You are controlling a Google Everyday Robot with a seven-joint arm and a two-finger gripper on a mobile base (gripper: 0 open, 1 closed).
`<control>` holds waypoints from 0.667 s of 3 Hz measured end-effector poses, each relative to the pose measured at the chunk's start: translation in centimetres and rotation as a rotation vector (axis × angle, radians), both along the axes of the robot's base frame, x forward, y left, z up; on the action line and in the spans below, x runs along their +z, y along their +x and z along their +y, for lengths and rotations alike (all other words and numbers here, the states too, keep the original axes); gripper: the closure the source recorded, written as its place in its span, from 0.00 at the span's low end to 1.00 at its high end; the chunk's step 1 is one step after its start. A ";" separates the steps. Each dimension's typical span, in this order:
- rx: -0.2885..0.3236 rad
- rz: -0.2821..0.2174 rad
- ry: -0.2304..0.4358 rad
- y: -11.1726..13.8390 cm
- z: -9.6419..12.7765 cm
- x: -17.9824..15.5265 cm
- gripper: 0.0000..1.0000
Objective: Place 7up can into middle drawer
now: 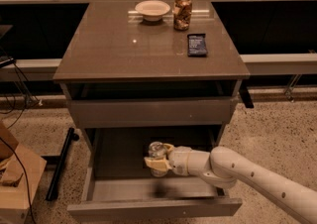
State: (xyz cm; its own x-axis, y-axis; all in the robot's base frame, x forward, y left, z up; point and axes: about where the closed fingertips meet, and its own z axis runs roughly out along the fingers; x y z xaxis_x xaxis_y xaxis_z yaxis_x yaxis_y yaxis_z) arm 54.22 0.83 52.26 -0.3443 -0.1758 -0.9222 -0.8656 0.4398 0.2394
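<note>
The 7up can [157, 151], pale with a silver top, stands upright inside the open middle drawer [119, 188], a wide grey tray pulled out under the cabinet. My gripper [157, 160] reaches in from the right on a white arm and its fingers are closed around the can's body. The can sits low in the drawer, near its middle; whether its base touches the drawer floor cannot be told.
A brown-topped cabinet [119, 49] carries a white bowl [152, 9], an orange-brown patterned can [182, 12] and a dark packet [197, 44]. The upper drawer front [148, 113] is shut. A cardboard box [15, 178] and a black stand leg [59, 168] are on the left floor.
</note>
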 end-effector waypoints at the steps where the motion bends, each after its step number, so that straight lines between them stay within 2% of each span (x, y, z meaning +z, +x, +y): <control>1: -0.013 -0.015 0.028 0.8 -1.7 -2.2 1.00; 2: -0.005 -0.001 0.018 1.3 -2.4 -3.8 1.00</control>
State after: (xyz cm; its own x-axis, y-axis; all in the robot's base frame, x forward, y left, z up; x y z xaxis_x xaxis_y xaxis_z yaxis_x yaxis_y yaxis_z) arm 55.57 -1.56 48.51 -0.3438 -0.1579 -0.9257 -0.8639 0.4395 0.2459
